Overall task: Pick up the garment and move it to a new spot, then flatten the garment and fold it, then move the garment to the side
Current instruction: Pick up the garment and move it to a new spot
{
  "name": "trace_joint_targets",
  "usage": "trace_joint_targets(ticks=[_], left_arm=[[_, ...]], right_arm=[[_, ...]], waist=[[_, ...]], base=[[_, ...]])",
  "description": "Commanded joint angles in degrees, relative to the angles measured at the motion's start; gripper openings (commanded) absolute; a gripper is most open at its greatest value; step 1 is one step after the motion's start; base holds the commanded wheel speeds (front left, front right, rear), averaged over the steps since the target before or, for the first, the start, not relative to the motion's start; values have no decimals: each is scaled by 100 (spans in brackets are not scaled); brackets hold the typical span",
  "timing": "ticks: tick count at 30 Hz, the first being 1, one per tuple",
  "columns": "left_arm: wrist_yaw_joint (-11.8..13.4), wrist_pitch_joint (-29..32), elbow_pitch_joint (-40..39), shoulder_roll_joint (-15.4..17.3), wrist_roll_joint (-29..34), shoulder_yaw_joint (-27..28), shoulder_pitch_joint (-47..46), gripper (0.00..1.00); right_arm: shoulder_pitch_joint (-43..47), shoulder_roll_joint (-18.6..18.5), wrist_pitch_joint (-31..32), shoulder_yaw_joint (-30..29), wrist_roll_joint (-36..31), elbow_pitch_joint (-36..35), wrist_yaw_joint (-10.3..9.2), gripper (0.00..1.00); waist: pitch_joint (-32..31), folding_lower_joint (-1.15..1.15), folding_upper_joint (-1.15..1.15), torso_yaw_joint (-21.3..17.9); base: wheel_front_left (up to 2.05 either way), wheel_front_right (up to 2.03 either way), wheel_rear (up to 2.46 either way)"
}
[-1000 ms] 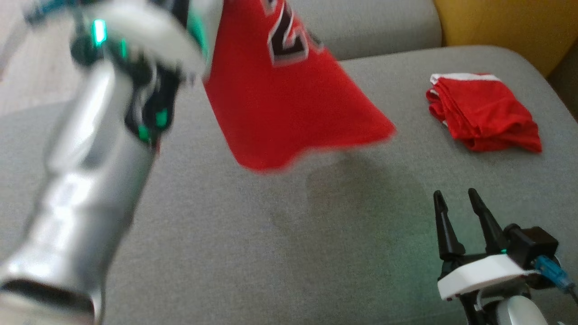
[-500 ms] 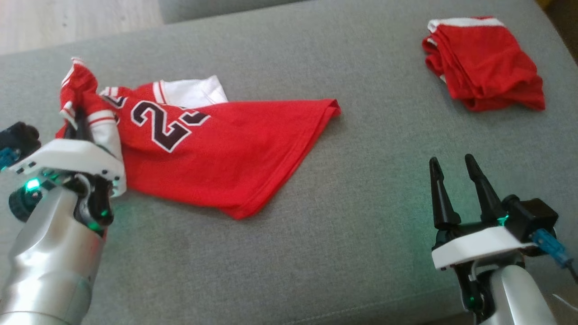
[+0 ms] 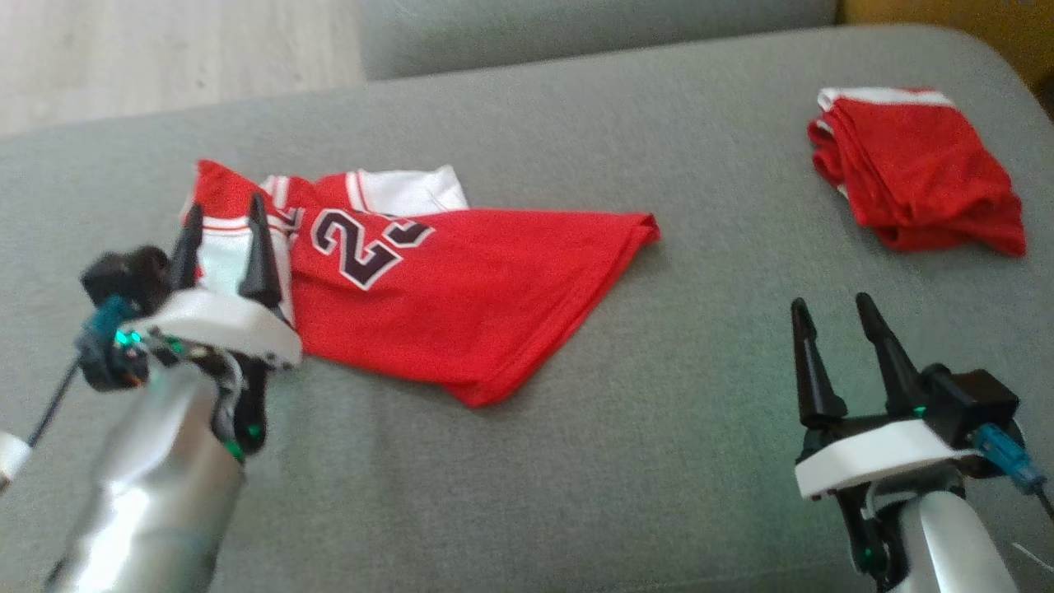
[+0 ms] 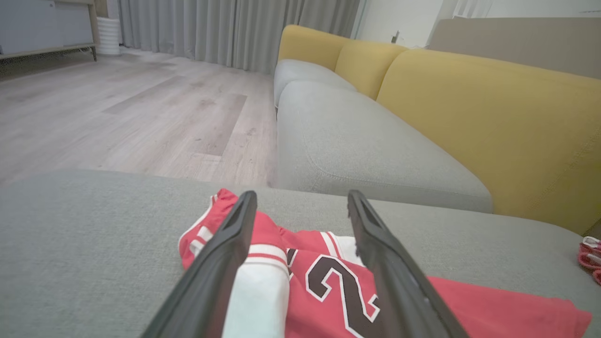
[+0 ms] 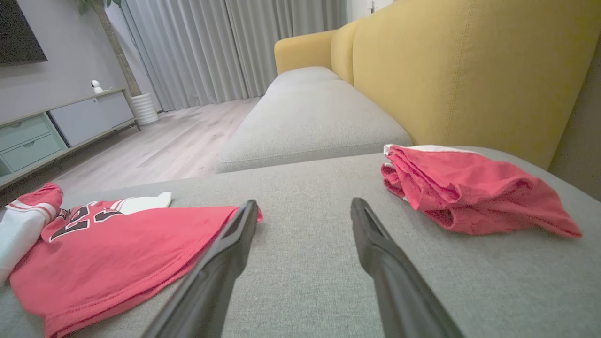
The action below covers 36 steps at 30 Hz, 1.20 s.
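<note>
Two grippers, both spread wide, both holding nothing. Your left gripper (image 3: pixel 226 207) hangs over the shoulder end of the jersey (image 3: pixel 461 280), fingers straddling the white sleeve (image 4: pixel 260 291). Your right gripper (image 3: pixel 831 303) sits well apart from it, near the front of the sofa cushion (image 3: pixel 576 461).

Jersey lies left of centre on the cushion: bunched at the collar, body skewed, one hem corner (image 3: pixel 482 395) pointing forward.

Risks as I judge them:
- Close the left fingers here and you likely pinch stacked layers, so a flattening pull drags a wad, not one edge.
- The cushion is soft; pressing down may bury the fingertips and snag cloth.
- The second red garment (image 3: pixel 922 165) at far right is the same colour and easy to grab by mistake.
</note>
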Motion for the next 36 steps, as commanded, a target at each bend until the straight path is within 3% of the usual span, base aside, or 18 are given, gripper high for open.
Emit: trace_joint_targets(ticks=[1,5,13,21,36], left_arm=[[54,-60,-290,144,131,108,104,100],[146,-68,-752,85,309,129,640,100],[592,-71,-2167,52,668,315,2437,100],[1024,-71,-3203,-23,930,710,3717,100],[1170,100,-3616,55,1145,527,4094,100]], right_arm=[[-7,-29,11,71,-63,-179,-4,100],[186,-29,61,-16,-108,-182,-4,100],[696,-29,82,-134,-92,-201,-4,100],[988,-29,-73,-7,124,-61,-4,100],[861,-29,-323,302,217,484,-4,100]], waist=[[-337,0,0,269],[-618,0,0,469],[-962,0,0,856],[-1139,0,0,980],[-1262,0,0,1066]], base=[[0,0,0],[0,0,0],[0,0,0],[0,0,0],[0,0,0]])
